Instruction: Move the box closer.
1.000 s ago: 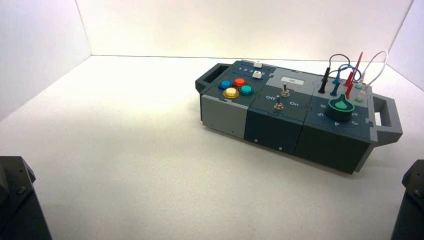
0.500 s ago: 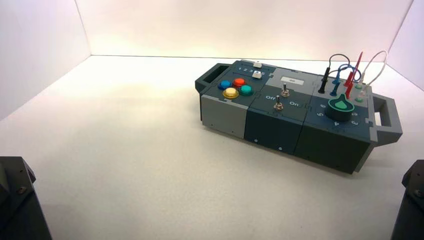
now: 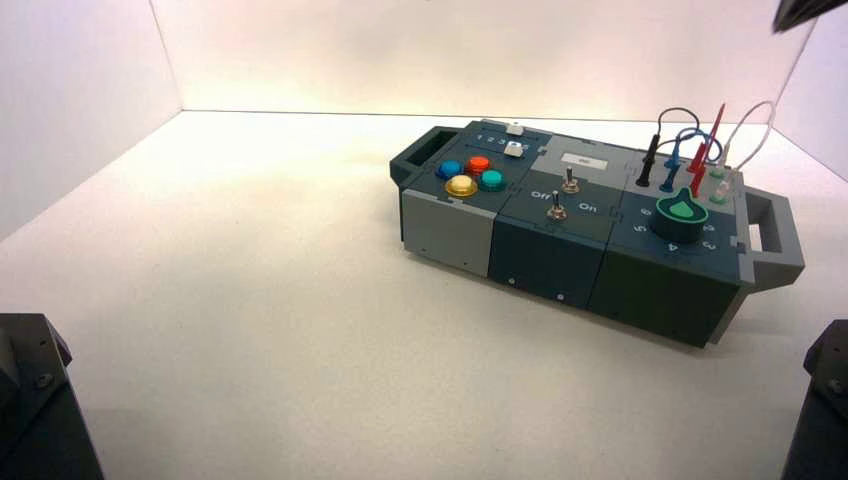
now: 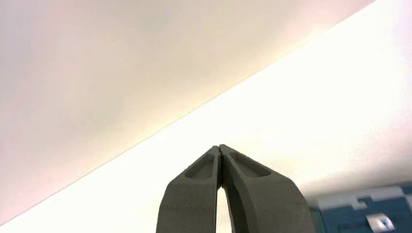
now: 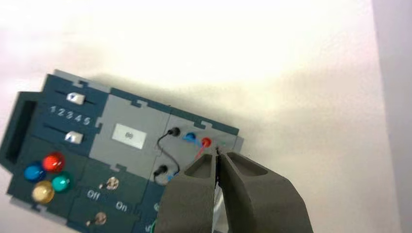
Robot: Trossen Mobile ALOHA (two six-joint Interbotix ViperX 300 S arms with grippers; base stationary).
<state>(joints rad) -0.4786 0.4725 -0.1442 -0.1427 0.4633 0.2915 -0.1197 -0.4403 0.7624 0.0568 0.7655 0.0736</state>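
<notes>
Now we see the box (image 3: 590, 225) sitting toward the far right of the white surface (image 3: 250, 300), turned at a slant, its left handle farther from us than its right one. On top, from left to right, are four coloured push buttons (image 3: 470, 175), two toggle switches (image 3: 563, 195), then a green dial (image 3: 682, 212) with looped wires (image 3: 705, 140) behind it. Our right claw (image 5: 217, 153) hangs above the box's wire end, its fingers pressed together with nothing between them; the right wrist view also shows two sliders (image 5: 73, 116) beside the numbers 1 to 5. Our left claw (image 4: 220, 148) is likewise pressed shut and empty, held over bare surface, with what seems to be a corner of the box at the picture's edge.
</notes>
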